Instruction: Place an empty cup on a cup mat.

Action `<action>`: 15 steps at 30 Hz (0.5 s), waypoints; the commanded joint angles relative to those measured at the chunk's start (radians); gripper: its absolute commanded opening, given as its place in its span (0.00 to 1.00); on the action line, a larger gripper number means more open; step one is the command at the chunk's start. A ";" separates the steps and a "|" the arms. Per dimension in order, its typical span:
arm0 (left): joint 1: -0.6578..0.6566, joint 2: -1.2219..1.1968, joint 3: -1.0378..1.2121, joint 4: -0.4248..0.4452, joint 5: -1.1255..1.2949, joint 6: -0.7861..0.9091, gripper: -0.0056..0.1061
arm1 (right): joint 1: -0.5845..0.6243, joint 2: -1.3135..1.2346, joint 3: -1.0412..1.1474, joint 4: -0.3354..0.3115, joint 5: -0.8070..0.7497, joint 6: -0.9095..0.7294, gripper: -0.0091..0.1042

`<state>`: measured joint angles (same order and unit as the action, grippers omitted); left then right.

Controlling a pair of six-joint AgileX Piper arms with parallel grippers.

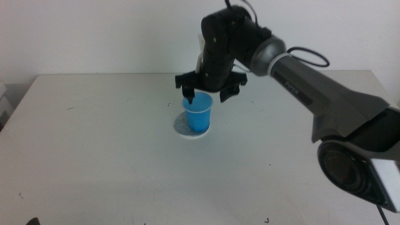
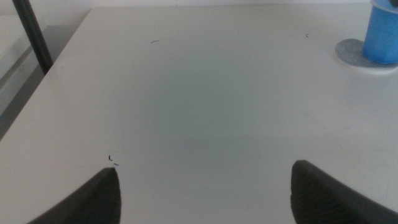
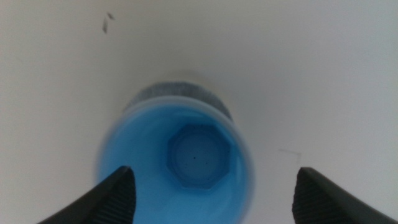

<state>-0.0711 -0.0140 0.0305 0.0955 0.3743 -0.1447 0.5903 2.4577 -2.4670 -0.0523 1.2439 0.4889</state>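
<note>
Right gripper spread above small blue plastic cup | cup upright on round grey mat | step: release | next: lift clear toward 12 o'clock.

The cup stands upright on the cup mat, mid-table.

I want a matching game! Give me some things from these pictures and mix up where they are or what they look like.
Things:
1. cup
2. cup mat
3. right hand
4. left hand

Descriptions:
A. grey disc, white edge
B. open above the cup
C. blue, upright on the mat
D. open, waiting off to one side over bare table

Pairs: 1-C, 2-A, 3-B, 4-D
</note>
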 commanded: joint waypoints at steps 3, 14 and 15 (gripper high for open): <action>0.001 -0.007 -0.006 0.001 -0.067 -0.004 0.99 | -0.008 -0.147 -0.024 -0.054 0.018 -0.011 0.68; 0.001 -0.007 -0.006 0.001 -0.067 -0.004 0.99 | -0.006 -0.365 0.169 -0.068 0.019 -0.050 0.67; 0.001 -0.007 -0.006 0.001 -0.067 -0.004 0.99 | -0.007 -0.394 0.210 -0.073 0.001 -0.048 0.67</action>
<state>-0.0711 -0.0140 0.0305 0.0955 0.3743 -0.1447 0.5903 2.1834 -2.2790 -0.0908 1.2463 0.4479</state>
